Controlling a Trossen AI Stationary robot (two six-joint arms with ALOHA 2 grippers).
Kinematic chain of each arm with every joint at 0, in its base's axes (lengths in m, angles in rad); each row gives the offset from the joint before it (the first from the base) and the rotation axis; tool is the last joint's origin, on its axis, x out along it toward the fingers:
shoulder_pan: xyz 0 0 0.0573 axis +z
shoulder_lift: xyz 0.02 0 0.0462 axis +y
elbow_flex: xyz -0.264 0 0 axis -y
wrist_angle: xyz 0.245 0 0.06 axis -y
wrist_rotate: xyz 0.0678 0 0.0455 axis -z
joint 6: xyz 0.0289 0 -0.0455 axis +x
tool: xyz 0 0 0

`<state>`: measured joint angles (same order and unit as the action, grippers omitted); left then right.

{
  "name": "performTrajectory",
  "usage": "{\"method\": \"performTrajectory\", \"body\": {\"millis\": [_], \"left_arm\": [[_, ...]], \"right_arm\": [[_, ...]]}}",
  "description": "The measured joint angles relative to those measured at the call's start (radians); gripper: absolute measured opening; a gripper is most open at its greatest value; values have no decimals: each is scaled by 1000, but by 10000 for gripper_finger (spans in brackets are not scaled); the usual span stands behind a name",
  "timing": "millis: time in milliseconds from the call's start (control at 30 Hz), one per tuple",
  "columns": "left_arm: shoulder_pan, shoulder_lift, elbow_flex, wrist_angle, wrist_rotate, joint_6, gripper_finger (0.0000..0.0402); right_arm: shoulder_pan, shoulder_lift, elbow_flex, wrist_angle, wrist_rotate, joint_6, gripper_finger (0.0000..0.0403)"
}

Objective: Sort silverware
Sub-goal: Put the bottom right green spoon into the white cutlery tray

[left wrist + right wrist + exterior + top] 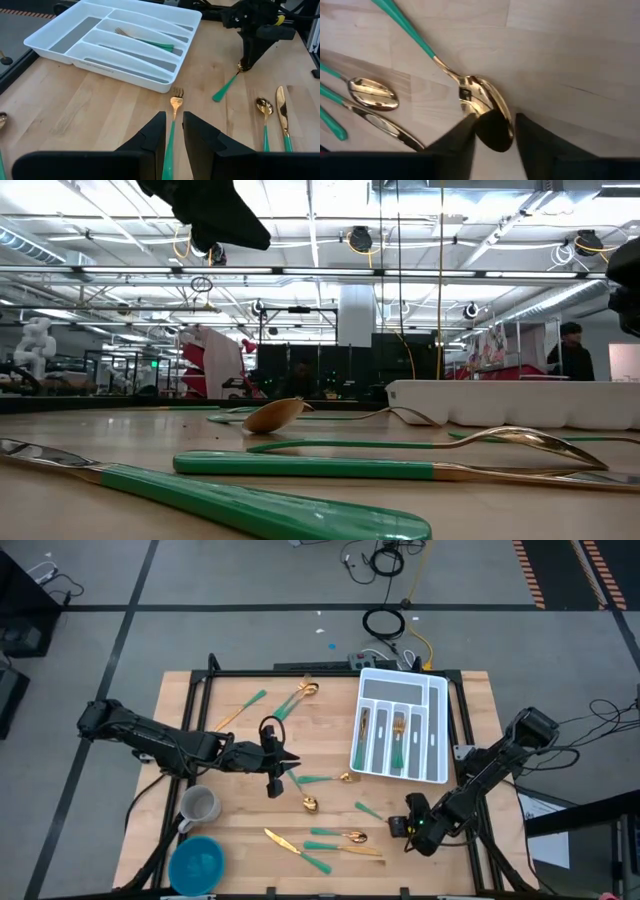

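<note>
Teal-green handles of gold-headed silverware [300, 465] lie closest to the low camera, flat on the pale wooden counter [240, 830]. Seen from above, the loose pieces spread from about ten o'clock, near the far edge, round to six o'clock at the near edge, with several already laid in the white plastic compartmented tray [440, 700] at two o'clock. At about four o'clock the right end effector [492, 131] stands over a gold-bowled spoon with a teal handle [480, 107], its fingers partly parted on either side of the bowl's tip; I cannot tell whether they have contact yet. The left end effector [174, 131] sits just left of the counter's centre, its fingers narrowly apart with a teal-handled gold fork [173, 120] lying on the counter well below them; it holds nothing. For the right arm's pick to go well, I judge the fingers should close squarely across the spoon and low against the wood, since a thin, slick, curved bowl will likely skid or tip out of a shallow pinch; a grip nearer the neck would probably be steadier. Hard to read: the spoon's handle runs out of the wrist picture, the tray's contents cannot be counted from above, and the low view cuts off both arms.
</note>
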<state>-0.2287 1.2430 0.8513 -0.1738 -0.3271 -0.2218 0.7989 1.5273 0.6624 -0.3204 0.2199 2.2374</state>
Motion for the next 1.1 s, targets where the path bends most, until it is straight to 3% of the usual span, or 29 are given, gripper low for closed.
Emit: {"method": "performTrajectory", "body": {"millis": [100, 167, 600, 1100], "left_arm": [[0, 0, 0, 0, 0, 1, 73], [0, 0, 0, 0, -1, 12, 73], [33, 0, 0, 0, -11, 27, 73], [39, 0, 0, 0, -11, 19, 73]], "right_arm": [[-1, 2, -1, 0, -5, -20, 33], [-2, 3, 0, 19, 0, -43, 11], [-16, 2, 0, 13, -5, -156, 2], [-17, 3, -3, 37, -9, -182, 0]]}}
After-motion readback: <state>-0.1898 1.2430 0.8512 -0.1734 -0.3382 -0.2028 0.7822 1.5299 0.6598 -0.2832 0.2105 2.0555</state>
